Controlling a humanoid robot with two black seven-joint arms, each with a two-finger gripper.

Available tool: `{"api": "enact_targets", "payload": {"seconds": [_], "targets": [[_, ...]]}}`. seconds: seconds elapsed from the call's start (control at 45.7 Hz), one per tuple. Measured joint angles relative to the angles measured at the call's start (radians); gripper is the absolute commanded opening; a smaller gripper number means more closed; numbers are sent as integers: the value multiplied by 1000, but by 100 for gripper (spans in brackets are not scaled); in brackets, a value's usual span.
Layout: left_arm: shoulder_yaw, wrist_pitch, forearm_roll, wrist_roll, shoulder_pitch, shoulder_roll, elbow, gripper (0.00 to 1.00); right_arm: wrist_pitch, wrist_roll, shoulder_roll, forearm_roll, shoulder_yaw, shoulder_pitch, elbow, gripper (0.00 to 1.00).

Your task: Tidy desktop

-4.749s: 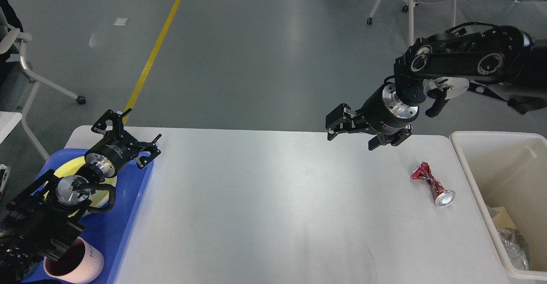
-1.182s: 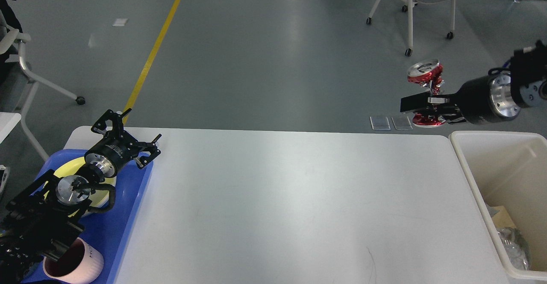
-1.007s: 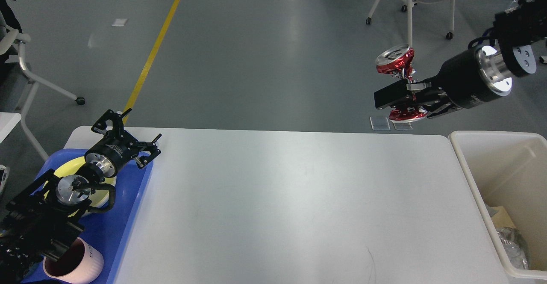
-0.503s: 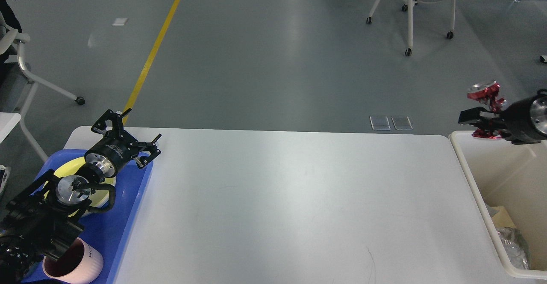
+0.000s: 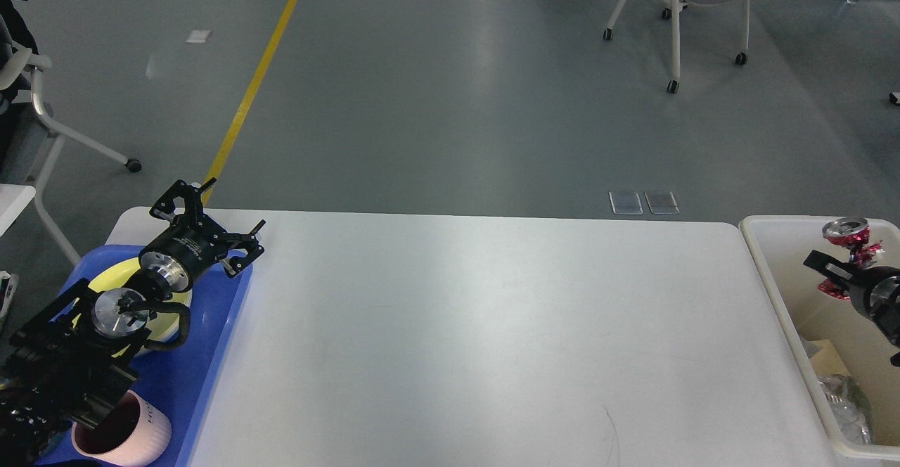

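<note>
White desktop (image 5: pixel 478 333) lies between a blue tray (image 5: pixel 204 375) and a cream bin (image 5: pixel 773 277). Over the bin, the right gripper (image 5: pixel 837 273) apparently clamps a crushed red can (image 5: pixel 847 235); the left gripper (image 5: pixel 211 224) hangs spread, holding nothing, above the tray.

Our right arm is almost wholly cut off by the right edge; only our right gripper (image 5: pixel 835 272) shows, and it covers the middle of the crushed red can (image 5: pixel 847 234). The cream bin (image 5: pixel 772 277) runs off right. Our left arm covers much of the yellow plate (image 5: pixel 119 271). The pink mug (image 5: pixel 144 430) is clipped below.
</note>
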Motion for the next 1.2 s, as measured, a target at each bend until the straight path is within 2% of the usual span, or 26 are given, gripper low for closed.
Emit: {"api": "enact_targets", "payload": {"seconds": [0.153,0.438,0.569,0.766,0.919,1.029,1.204], "targets": [[0,0,0,0,0,0,0,100,1,-4,50,89,2,-75,-101,100],[0,0,0,0,0,0,0,100,1,-4,58,116,21,-80,-108,100],[0,0,0,0,0,0,0,100,-8,-4,85,219,95,-61,-114,100],[0,0,0,0,0,0,0,100,-10,3,151,441,363,69,-115,100],[0,0,0,0,0,0,0,100,-5,13,224,500,674,141,-105,100],[0,0,0,0,0,0,0,100,-3,45,274,504,903,180,-88,100],[0,0,0,0,0,0,0,100,-1,80,301,505,1195,180,48,100]]}}
